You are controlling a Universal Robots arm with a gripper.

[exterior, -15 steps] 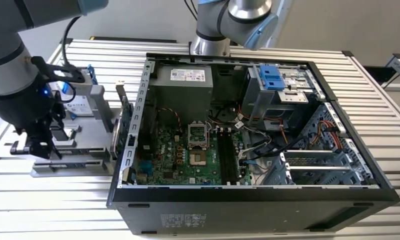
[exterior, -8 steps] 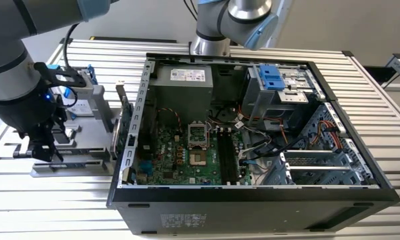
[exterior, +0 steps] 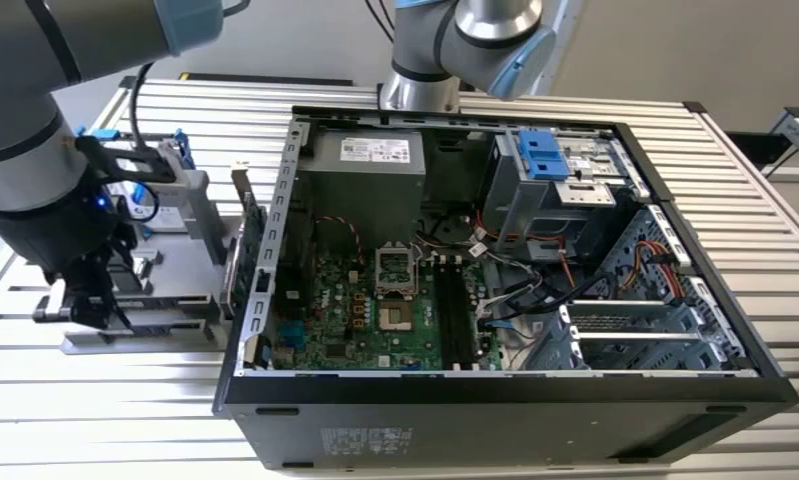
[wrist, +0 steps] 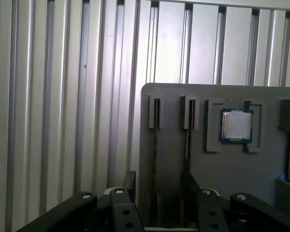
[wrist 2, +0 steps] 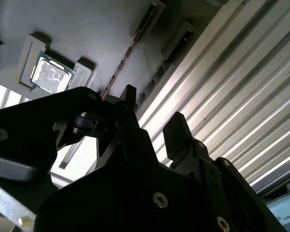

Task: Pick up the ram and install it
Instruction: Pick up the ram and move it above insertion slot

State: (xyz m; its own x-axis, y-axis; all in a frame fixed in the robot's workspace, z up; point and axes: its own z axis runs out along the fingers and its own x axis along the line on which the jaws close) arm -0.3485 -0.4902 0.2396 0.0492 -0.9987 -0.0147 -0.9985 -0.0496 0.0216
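Looking at the exterior view, you have the gripper (exterior: 90, 305) hanging low over the grey parts tray (exterior: 159, 338). The tray sits on the ribbed aluminium table (exterior: 719, 190), just to the exterior view's left of the open computer case (exterior: 506, 400). A green expansion card (exterior: 255, 272) with a metal bracket stands upright between the tray and the case wall. Inside the case the green motherboard (exterior: 352, 320) lies flat, with the long black memory slots (exterior: 455, 315) running beside its processor socket (exterior: 396, 270).

In the first wrist view your fingers (wrist: 129, 182) are spread apart and grip nothing. The ram (wrist: 155, 145) stands on its long edge in the slot nearest the tray's edge, with one end close to the case. It shows as a thin dark line running straight into the gap between the two fingers. You cannot tell from either wrist view whether a finger touches it.

A second stick (wrist: 187, 145) stands on edge in the next slot, parallel to the ram and in line with the other finger. Past that stick, a processor chip (wrist: 236, 124) with a silver lid lies flat in its own recess in the tray. In the second wrist view the two black fingertips stand apart, with tray and table showing between them, and the chip gleams off to one side.
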